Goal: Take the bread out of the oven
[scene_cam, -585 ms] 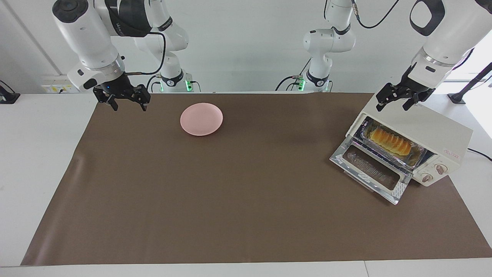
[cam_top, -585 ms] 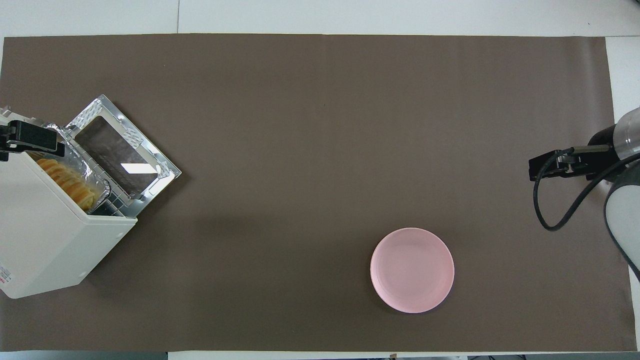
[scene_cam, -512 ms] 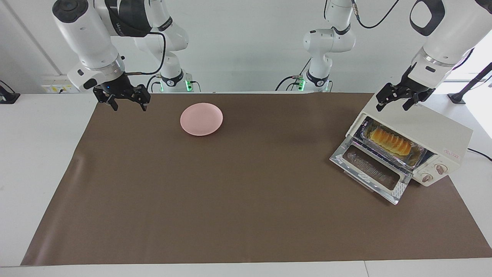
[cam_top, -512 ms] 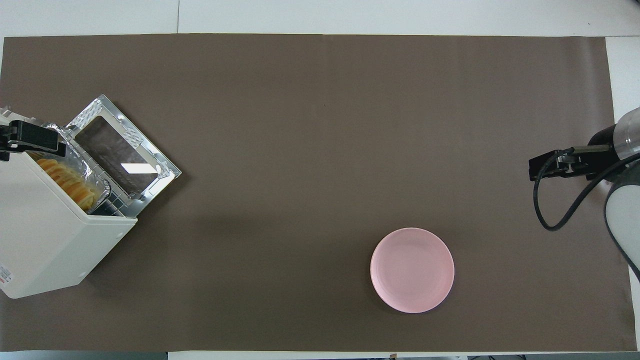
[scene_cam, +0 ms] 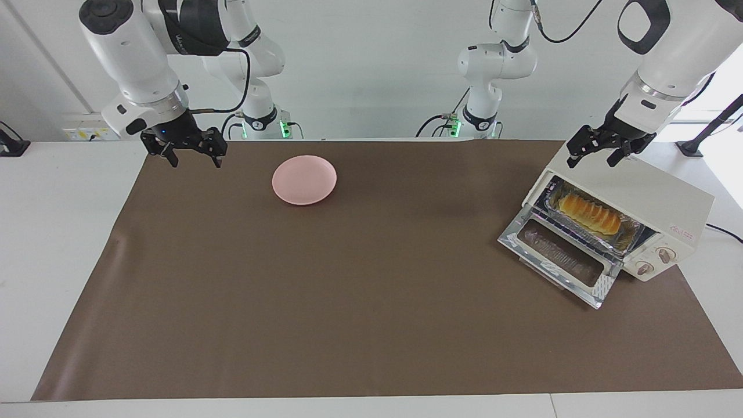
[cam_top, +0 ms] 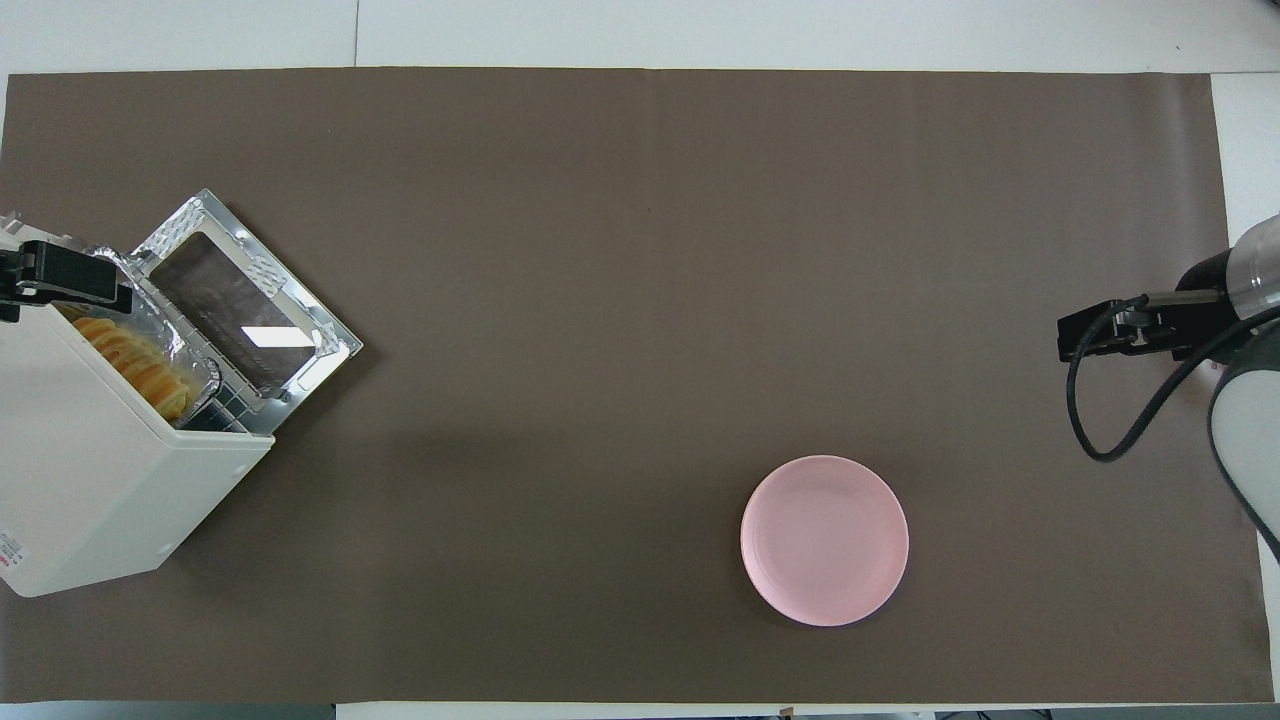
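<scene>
The oven (scene_cam: pixel 630 217) is set at the left arm's end of the table, on the brown mat (scene_cam: pixel 371 290), with its glass door (scene_cam: pixel 560 258) dropped open and lying flat in front of it. The bread (scene_cam: pixel 589 213) is seen inside the oven, resting in a foil tray (scene_cam: pixel 630 233) on the rack; two round knobs (scene_cam: pixel 655 261) are seen at one end of the oven's front.

The left gripper (scene_cam: pixel 592 155) is held in the air over the top of the oven, its fingers spread wide and nothing gripped between them.

A pink plate (scene_cam: pixel 304 179) is placed well apart from the oven, toward the right arm's end of the table. The right gripper (scene_cam: pixel 194 155) is held over the right arm's end of the mat, about midway along that edge, its fingers spread wide and empty.
</scene>
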Controlling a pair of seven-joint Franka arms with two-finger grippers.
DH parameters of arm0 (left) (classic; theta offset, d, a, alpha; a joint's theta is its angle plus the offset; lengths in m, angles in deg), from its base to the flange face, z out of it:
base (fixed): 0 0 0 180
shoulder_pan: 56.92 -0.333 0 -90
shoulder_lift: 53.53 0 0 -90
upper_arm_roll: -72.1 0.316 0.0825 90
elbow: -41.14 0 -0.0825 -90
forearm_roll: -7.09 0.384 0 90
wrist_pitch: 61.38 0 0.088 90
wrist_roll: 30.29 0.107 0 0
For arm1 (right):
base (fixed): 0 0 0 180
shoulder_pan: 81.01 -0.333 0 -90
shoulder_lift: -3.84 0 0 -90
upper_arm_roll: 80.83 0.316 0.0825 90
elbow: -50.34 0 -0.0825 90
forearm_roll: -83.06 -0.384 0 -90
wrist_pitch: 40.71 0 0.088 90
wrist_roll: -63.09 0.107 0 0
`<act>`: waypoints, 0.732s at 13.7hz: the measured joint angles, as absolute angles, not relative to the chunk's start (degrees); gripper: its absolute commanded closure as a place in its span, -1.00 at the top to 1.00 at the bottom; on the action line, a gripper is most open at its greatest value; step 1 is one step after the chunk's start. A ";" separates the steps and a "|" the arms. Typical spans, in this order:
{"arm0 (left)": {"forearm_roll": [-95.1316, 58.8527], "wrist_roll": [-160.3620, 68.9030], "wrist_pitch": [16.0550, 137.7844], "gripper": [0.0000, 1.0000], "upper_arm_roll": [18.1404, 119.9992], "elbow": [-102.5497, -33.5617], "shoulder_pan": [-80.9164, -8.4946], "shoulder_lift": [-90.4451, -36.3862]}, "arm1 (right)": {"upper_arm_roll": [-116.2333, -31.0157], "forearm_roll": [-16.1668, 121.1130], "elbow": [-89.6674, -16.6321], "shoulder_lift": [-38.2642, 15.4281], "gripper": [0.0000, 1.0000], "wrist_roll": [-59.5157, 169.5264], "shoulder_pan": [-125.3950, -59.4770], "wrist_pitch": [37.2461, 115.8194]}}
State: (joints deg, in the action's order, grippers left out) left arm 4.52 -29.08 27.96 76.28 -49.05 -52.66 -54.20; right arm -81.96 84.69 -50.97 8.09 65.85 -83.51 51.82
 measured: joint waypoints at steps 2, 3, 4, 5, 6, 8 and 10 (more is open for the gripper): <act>4.52 -29.08 27.95 1.00 76.28 -49.05 -52.66 -54.01 | -81.96 84.69 -50.97 8.09 1.00 65.85 -83.51 51.82; 4.52 -29.08 27.92 1.00 76.28 -49.05 -52.66 -53.95 | -81.96 84.69 -50.97 8.09 1.00 65.85 -83.51 51.82; 4.52 -29.08 27.65 1.00 76.28 -49.05 -52.66 -53.92 | -81.96 84.69 -50.97 8.09 1.00 65.85 -83.51 51.82; 4.52 -29.08 27.41 1.00 76.28 -49.05 -52.66 -53.90 | -81.97 84.69 -50.97 8.09 1.00 65.85 -83.51 51.82; 4.52 -29.24 27.43 1.00 76.29 -49.05 -52.66 -53.88 | -81.96 84.69 -50.97 8.09 1.00 65.85 -83.51 51.82; 4.52 -31.58 27.40 1.00 76.38 -48.93 -52.67 -53.98 | -81.97 84.69 -50.97 8.09 1.00 65.85 -83.51 51.82; 4.52 -38.44 25.61 1.00 76.39 -46.25 -52.66 -56.36 | -81.97 84.69 -50.97 8.09 1.00 65.85 -83.51 51.82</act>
State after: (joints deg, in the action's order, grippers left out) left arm 4.52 -38.44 25.61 76.39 -46.25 -52.66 -56.36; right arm -81.97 84.69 -50.97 8.09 65.85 -83.51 51.82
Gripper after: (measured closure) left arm 0.000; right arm 0.000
